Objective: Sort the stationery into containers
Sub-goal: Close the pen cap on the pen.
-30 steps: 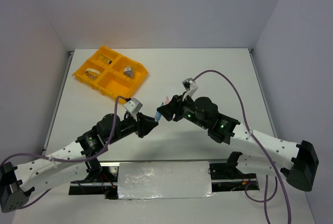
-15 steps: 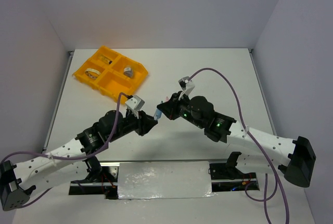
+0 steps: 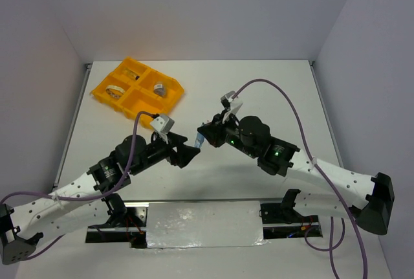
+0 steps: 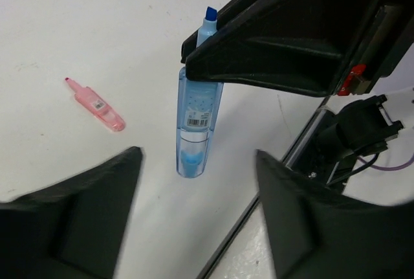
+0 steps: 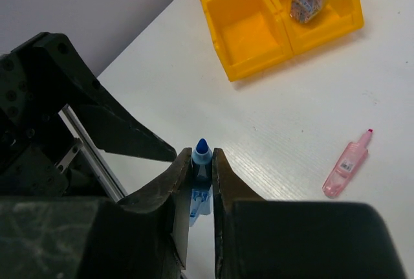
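Released by the left gripper (image 4: 197, 224), now spread wide and empty, the light-blue piece (image 4: 194, 123) (translucent, barcoded, dark-blue tip) hung upright over the table (image 4: 65, 26), pinched by the right gripper (image 5: 202, 164).

The right fingers (image 5: 169, 191) look like matt black plastic. Between them, the light-blue piece (image 4: 194, 123) is smooth translucent plastic carrying 1 paper-like barcode label. Beyond the fingers, the pink piece (image 5: 347, 164) is likewise glossy translucent plastic. The tabletop (image 5: 291, 111) is matt white with a faint grain, and the tray (image 5: 252, 65) is smooth orange-yellow plastic.
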### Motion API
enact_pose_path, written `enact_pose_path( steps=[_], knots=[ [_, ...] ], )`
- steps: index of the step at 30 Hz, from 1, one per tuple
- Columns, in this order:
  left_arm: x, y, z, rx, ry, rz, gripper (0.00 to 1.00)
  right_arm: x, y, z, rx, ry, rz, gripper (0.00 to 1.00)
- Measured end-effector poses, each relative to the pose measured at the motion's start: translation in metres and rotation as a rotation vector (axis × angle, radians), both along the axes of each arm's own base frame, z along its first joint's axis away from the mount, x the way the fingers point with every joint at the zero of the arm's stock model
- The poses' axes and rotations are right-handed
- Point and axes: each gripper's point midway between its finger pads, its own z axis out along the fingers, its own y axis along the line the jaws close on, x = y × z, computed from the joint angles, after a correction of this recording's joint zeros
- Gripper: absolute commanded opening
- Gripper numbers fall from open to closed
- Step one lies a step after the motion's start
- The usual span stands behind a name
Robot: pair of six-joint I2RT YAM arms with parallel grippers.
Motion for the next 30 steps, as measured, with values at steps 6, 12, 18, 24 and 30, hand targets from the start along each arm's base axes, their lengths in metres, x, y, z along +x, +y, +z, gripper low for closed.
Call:
enact_pose_path(
  steps=[6, 12, 18, 24, 30],
  knots=[
    [-0.008, -0.010, 0.003, -0.070, 0.013, -0.057, 0.68, -0.009, -0.001, 0.015, 0.062, -0.014, 0.034, 0.00],
    [-0.015, -0.016, 0.005, -0.116, 0.026, -0.097, 0.59, -0.028, 0.005, 0.027, 0.149, -0.027, 0.133, 0.00],
    [-0.018, -0.018, 0.013, -0.150, 0.020, -0.113, 0.58, -0.047, 0.012, 0.035, 0.202, -0.048, 0.246, 0.00],
    [-0.028, -0.020, 0.024, -0.180, -0.002, -0.169, 0.41, -0.062, 0.020, 0.046, 0.239, -0.081, 0.356, 0.00],
    [-0.034, -0.020, 0.018, -0.164, -0.010, -0.200, 0.50, -0.059, 0.018, 0.039, 0.254, -0.049, 0.388, 0.00]
  ],
)
